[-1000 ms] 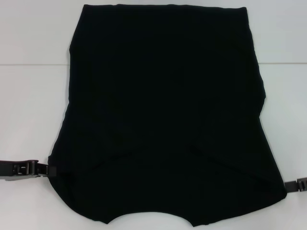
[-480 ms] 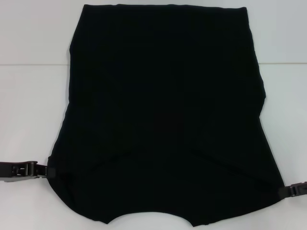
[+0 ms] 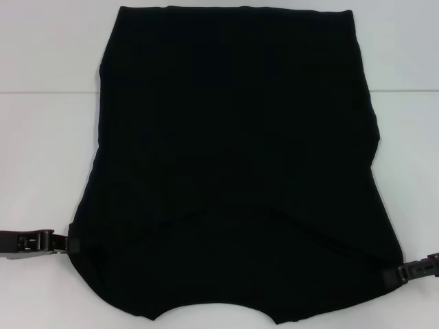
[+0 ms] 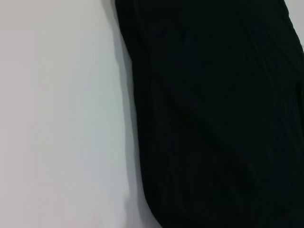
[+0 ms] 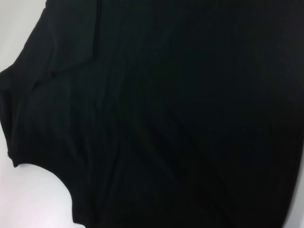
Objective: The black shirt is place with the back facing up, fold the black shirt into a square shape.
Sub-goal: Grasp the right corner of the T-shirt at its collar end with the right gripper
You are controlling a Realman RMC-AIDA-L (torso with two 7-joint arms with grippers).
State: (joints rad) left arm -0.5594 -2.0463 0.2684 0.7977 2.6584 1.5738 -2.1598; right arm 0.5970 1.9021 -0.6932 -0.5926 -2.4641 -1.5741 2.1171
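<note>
The black shirt [image 3: 233,151] lies flat on the white table, plain side up, with its side parts folded in and a curved neckline at the near edge. It fills most of the left wrist view [image 4: 213,114] and nearly all of the right wrist view [image 5: 180,114]. My left gripper [image 3: 68,244] reaches in low from the left and meets the shirt's near left edge. From the right, my right gripper [image 3: 401,273] touches the shirt's near right edge. No lettering shows.
The white table [image 3: 41,151] shows bare on both sides of the shirt, with a faint seam line across it at the back. The shirt's far hem lies near the table's back.
My right gripper has moved inward and slightly nearer, up to the shirt's near right edge. The fold crease near the shirt's front has shifted a little. The left gripper has stayed put.
</note>
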